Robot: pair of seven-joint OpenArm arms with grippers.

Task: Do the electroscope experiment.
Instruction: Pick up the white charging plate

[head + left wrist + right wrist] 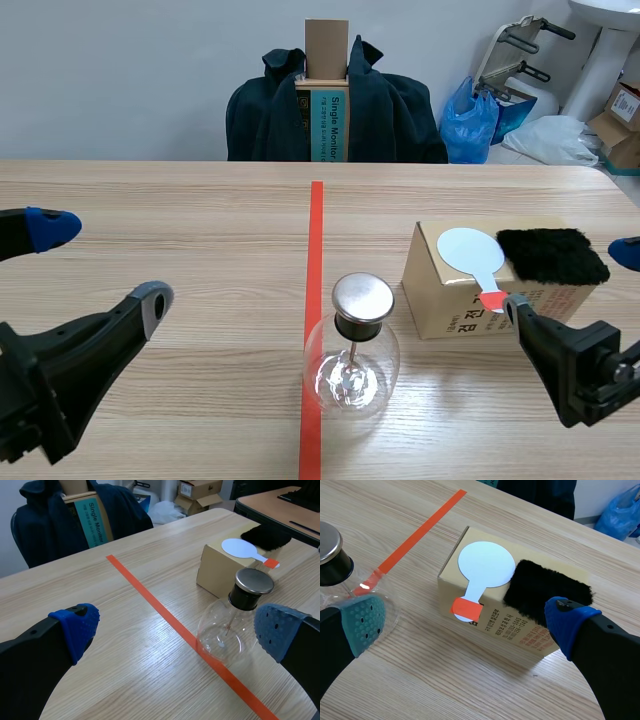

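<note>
Presently we record a clear round glass flask electroscope with a black stopper and a flat silver metal cap (351,345) standing upright on the light wooden tabletop (180,210). Its base overlaps the orange-red tape line (316,230). A thin metal rod hangs from the cap inside the glass.

Just beside the flask, on the robot's right and not touching it, sits a small brown cardboard box (445,305). On its top lies a white round flat paddle (470,250); its handle is wrapped in orange-red tape and juts over the box's near edge. A black furry pad (552,255) lies on the same top, just beside the paddle.

We find the left pincer (177,630) spread wide and holding nothing, with the flask ahead near its right finger. The right pincer (465,622) is likewise spread and empty, with the box ahead between its fingers.

Beyond the tabletop, a dark jacket (270,120) is draped over a chair.
</note>
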